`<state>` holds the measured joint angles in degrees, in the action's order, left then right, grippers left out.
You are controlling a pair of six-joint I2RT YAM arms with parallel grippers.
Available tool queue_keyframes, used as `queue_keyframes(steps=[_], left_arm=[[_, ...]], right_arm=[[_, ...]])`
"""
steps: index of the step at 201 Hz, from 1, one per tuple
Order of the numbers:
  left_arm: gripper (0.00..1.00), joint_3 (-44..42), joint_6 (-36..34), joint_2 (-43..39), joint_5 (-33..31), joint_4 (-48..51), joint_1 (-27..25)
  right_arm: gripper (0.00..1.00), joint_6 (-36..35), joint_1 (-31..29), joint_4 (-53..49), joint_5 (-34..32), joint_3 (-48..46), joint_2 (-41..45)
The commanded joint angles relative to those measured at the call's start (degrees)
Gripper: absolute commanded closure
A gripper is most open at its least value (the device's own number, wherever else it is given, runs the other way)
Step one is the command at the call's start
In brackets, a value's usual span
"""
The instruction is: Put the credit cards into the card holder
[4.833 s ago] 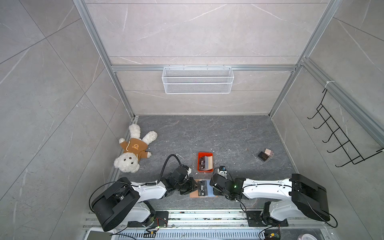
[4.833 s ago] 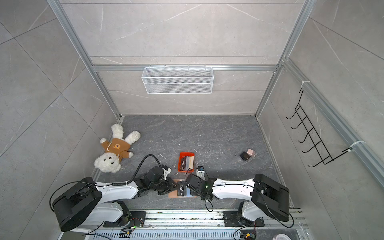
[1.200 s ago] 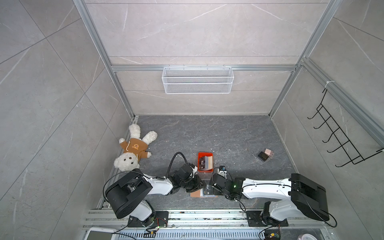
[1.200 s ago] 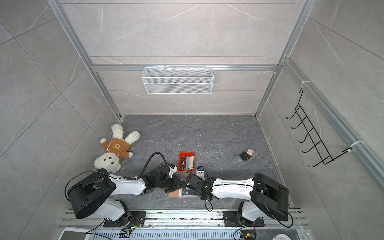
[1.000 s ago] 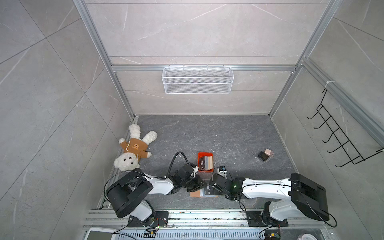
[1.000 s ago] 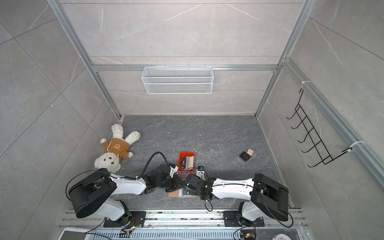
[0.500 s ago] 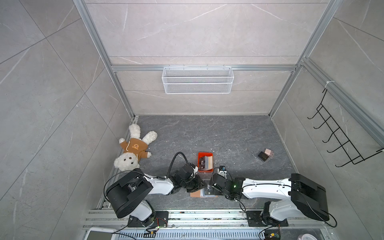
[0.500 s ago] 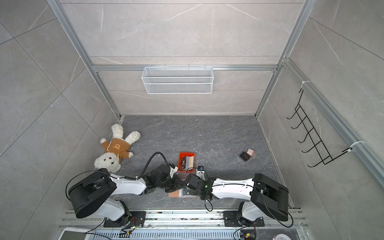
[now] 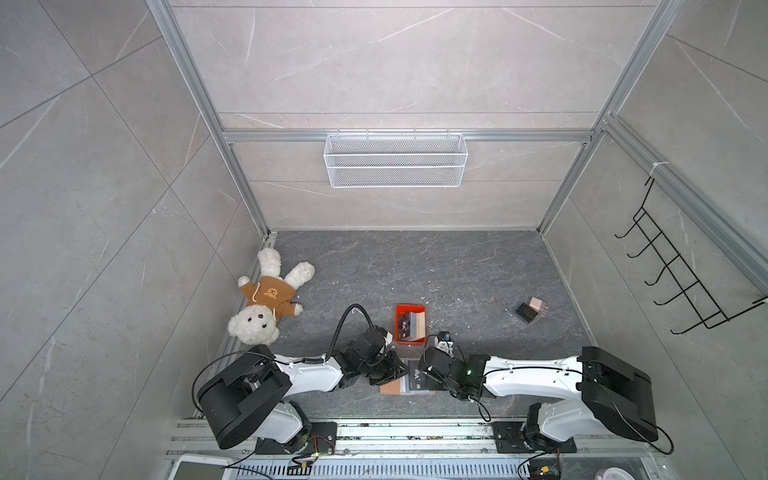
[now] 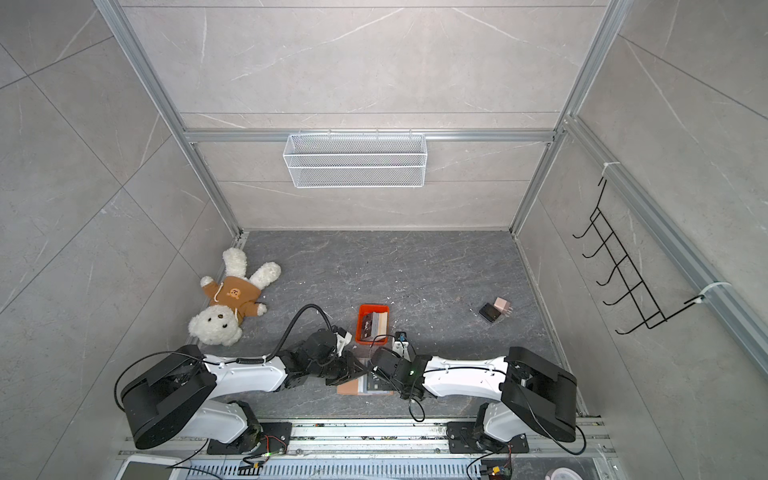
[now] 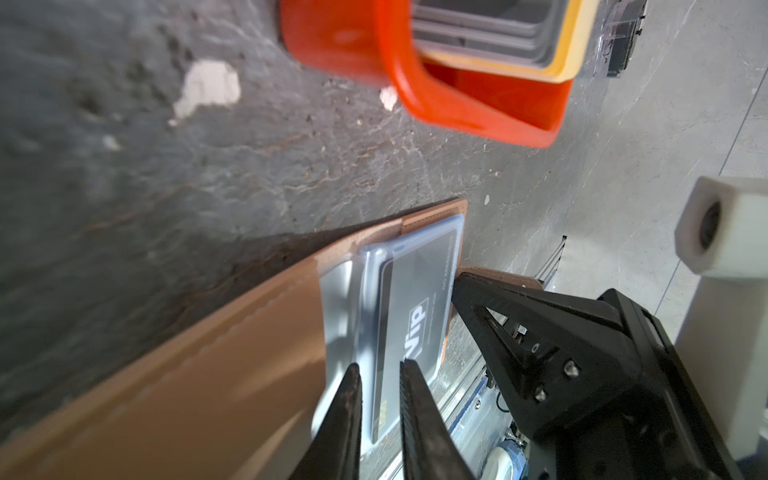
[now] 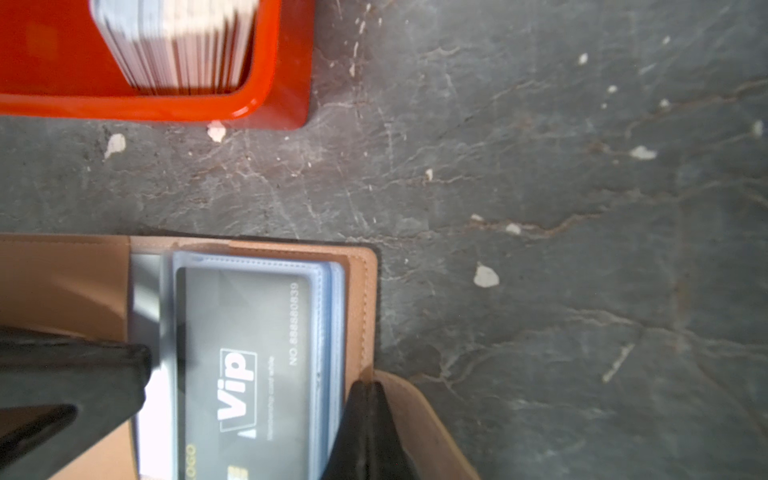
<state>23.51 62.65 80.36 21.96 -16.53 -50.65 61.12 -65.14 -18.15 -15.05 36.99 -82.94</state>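
Comparing with a few seconds ago, the left claw (image 11: pixel 381 368) has shifted slightly to the right in both top views and still sits at the open holder (image 11: pixel 199 374). Its fingers (image 11: pixel 353 415) are nearly together, at the trailing edge of a black VIP card (image 11: pixel 419 307) that lies mostly inside the clear sleeve (image 11: pixel 345 291). Over the last second hardly anything has moved. The right claw (image 12: pixel 365 395), pressed together, rests its tip on the holder's right edge as the top views show it, seemingly pinning it flat. More cards (image 9: pixel 413 324) stand in the tray (image 9: pixel 410 306), just above the holder in a top view. This card looks almost seated; a short push should finish it.
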Motion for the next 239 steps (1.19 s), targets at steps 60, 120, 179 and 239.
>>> queue_keyframes(steps=[60,120,179,239], left_arm=[[0.82,1.66,-3.83,-2.80,-3.20,3.06,-1.79],[0.83,3.70,-4.06,0.37,-5.29,3.68,-3.93],[0.83,5.07,-3.54,1.90,-6.43,4.58,-4.71],[0.89,6.87,-3.48,3.97,-7.44,6.58,-5.57]], right_arm=[[0.96,-3.32,0.23,-5.19,-3.94,3.05,2.08],[0.83,-0.44,0.84,1.15,0.06,-2.66,8.91],[0.80,0.53,4.67,11.22,7.05,-9.46,12.43],[0.76,1.63,7.25,17.04,11.52,-13.08,13.47]])
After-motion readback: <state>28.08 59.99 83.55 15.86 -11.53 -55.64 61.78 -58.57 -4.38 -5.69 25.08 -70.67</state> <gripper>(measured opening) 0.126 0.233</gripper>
